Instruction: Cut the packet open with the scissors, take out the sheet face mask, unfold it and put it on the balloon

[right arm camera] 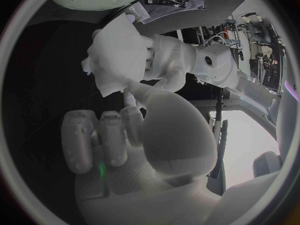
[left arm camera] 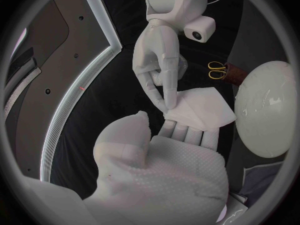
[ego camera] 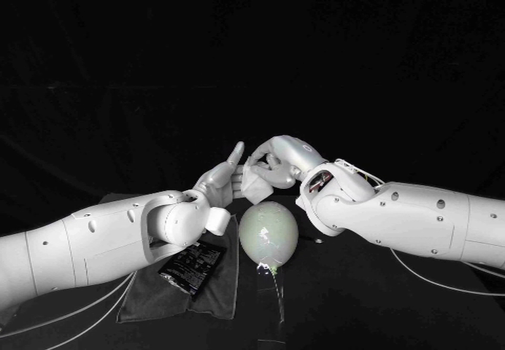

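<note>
At the far left, the opened dark packet (ego camera: 193,266) lies on a grey cloth (ego camera: 157,302) spread on the desk (ego camera: 368,306), under the left forearm. Above it the left hand (ego camera: 219,186) is raised with its fingers pointing towards the right hand and its thumb standing apart. It holds the sheet face mask (ego camera: 256,188), a small white wad that is folded and draped over its fingers. The mask hangs in the air between the two hands, clear of the desk.

Directly below the mask and nearer the robot is the pale balloon (ego camera: 268,232). Its long axis runs away from the robot and its knot end is closest to the body. Both hands are about equally near it.

The right hand (ego camera: 279,160) faces the left. One fingertip (left arm camera: 167,101) is stretched onto a corner of the mask and the other fingers are curled in. I cannot tell whether it pinches that corner or only touches it.

The scissors (left arm camera: 217,70) lie just right of the balloon. I judge that unfolding comes next: the hands need to draw the wad apart sideways above the balloon.
</note>
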You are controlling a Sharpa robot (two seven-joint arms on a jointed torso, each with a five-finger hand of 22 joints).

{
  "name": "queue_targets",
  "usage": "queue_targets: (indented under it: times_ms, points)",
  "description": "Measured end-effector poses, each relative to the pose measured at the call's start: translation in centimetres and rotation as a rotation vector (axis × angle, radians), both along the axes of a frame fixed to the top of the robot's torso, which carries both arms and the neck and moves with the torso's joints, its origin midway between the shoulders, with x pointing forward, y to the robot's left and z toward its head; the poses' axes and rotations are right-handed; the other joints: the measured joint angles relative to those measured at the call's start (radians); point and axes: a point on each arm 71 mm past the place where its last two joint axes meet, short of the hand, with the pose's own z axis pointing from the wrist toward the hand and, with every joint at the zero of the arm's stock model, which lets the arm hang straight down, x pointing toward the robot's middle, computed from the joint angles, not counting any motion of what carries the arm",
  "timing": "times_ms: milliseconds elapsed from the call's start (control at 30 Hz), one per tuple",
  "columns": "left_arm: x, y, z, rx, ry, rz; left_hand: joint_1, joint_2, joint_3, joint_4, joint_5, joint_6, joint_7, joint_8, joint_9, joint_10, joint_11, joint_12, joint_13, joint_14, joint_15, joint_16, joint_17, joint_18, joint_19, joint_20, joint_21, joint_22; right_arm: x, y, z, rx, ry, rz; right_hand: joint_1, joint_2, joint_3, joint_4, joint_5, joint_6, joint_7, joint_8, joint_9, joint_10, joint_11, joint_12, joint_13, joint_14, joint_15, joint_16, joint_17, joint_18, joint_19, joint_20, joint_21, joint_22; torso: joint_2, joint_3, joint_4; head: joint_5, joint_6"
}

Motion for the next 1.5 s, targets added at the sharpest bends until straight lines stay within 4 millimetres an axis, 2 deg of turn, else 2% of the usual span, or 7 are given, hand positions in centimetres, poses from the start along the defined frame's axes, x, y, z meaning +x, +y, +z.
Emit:
queue_targets:
  times_ms: [100, 300, 467, 533, 733, 967, 1500]
  points:
    - [0.0, 0.0, 0.0, 0.001, 0.002, -0.001, 0.0, 0.0, -0.003, 0.003, 0.0, 0.0, 0.0, 0.0, 0.0, 0.0, 0.0, 0.0, 0.0, 0.0, 0.0, 0.0, 0.0, 0.0, 0.0, 0.0, 0.0, 0.0, -0.1, 0.1, 0.0, -0.003, -0.003, 0.0, 0.004, 0.004, 0.004, -0.004, 0.0, 0.004, -0.004, 0.01, 0.008, 0.0, -0.003, 0.004, 0.0, 0.001, -0.004, 0.002, 0.0, 0.0, 0.0, -0.007, 0.004, 0.0, 0.0, 0.0, 0.0, 0.001, 0.001]
    - [-0.1, 0.0, 0.0, 0.002, 0.004, -0.003, 0.007, 0.007, -0.005, 0.0, 0.0, 0.0, 0.0, 0.0, -0.001, 0.0, 0.0, 0.0, 0.0, 0.0, 0.0, 0.0, 0.0, 0.0, 0.0, 0.0, 0.0, 0.0, -0.2, 0.2, 0.1, -0.01, -0.008, -0.004, 0.001, 0.007, 0.011, -0.017, 0.0, 0.013, -0.006, 0.024, 0.018, 0.002, -0.005, 0.004, 0.001, 0.001, -0.004, 0.002, 0.0, 0.0, 0.0, -0.008, 0.004, 0.0, 0.0, 0.0001, 0.0, 0.001, 0.001]
    - [-0.1, -0.1, 0.0, 0.002, 0.006, -0.004, 0.011, 0.011, -0.005, 0.0, 0.0, 0.0, 0.0, 0.0, -0.001, 0.0, 0.0, 0.0, 0.0, 0.0, 0.0, 0.0, 0.0, 0.0, 0.0, 0.0, 0.0, 0.0, -0.2, 0.2, 0.1, -0.014, -0.013, -0.005, -0.006, 0.013, 0.013, -0.025, -0.002, 0.017, -0.01, 0.047, 0.033, 0.0, -0.01, 0.015, 0.001, 0.002, -0.012, 0.002, 0.0, 0.0, 0.0, -0.015, 0.011, -0.001, 0.0, 0.0004, 0.0, 0.0, 0.001]
    - [-0.1, -0.1, 0.0, 0.003, 0.007, -0.005, 0.011, 0.011, -0.005, 0.0, 0.0, 0.0, 0.0, 0.0, -0.001, 0.0, 0.0, 0.0, 0.0, 0.0, 0.0, 0.0, -0.001, 0.0, 0.0, 0.0, 0.0, 0.0, -0.2, 0.2, 0.1, -0.015, -0.014, -0.006, -0.006, 0.013, 0.017, -0.029, -0.002, 0.021, -0.015, 0.059, 0.044, -0.003, -0.014, 0.025, 0.001, 0.001, -0.015, 0.002, 0.0, -0.015, 0.0, -0.015, 0.017, -0.001, 0.0, 0.0006, 0.0, 0.0, 0.001]
    - [-0.1, -0.1, 0.0, 0.003, 0.008, -0.005, 0.011, 0.011, -0.008, 0.003, 0.0, 0.0, 0.0, 0.0, -0.001, 0.0, 0.0, 0.0, 0.0, 0.0, 0.0, 0.0, -0.001, 0.0, 0.0, 0.0, 0.0, 0.0, -0.3, 0.2, 0.1, -0.019, -0.019, -0.007, -0.015, 0.022, 0.023, -0.035, -0.002, 0.023, -0.016, 0.078, 0.06, 0.0, -0.017, 0.031, 0.001, 0.0, -0.017, 0.001, -0.001, -0.015, 0.0, -0.022, 0.023, -0.001, 0.0, 0.0007, 0.0, -0.001, 0.0]
    - [-0.1, -0.1, 0.0, 0.002, 0.006, -0.006, 0.016, 0.016, -0.008, 0.003, 0.0, 0.0, 0.0, 0.0, -0.001, 0.0, 0.0, 0.0, 0.0, 0.0, 0.0, 0.0, -0.001, 0.0, 0.0, 0.0, 0.0, 0.0, -0.4, 0.0, 0.1, -0.012, -0.027, -0.013, -0.02, 0.027, 0.035, -0.038, -0.006, 0.025, -0.022, 0.096, 0.061, -0.004, -0.021, 0.047, 0.0, 0.0, -0.024, 0.001, -0.001, -0.015, -0.002, -0.025, 0.031, 0.0, -0.001, 0.0008, 0.0, -0.002, -0.001]
    - [0.0, 0.0, 0.1, 0.001, 0.002, -0.002, 0.016, 0.016, -0.011, 0.0, 0.0, 0.0, 0.0, 0.0, -0.001, 0.0, 0.0, 0.0, 0.0, 0.0, 0.0, 0.0, -0.001, 0.0, 0.0, 0.0, 0.0, 0.0, -0.8, -1.0, 0.3, 0.037, -0.045, -0.036, -0.03, 0.028, 0.046, -0.042, -0.008, 0.021, -0.025, 0.109, 0.062, -0.001, -0.024, 0.049, 0.001, 0.0, -0.024, 0.002, 0.0, -0.015, 0.0, -0.029, 0.038, 0.0, 0.0, 0.0008, 0.0001, -0.002, 0.0]
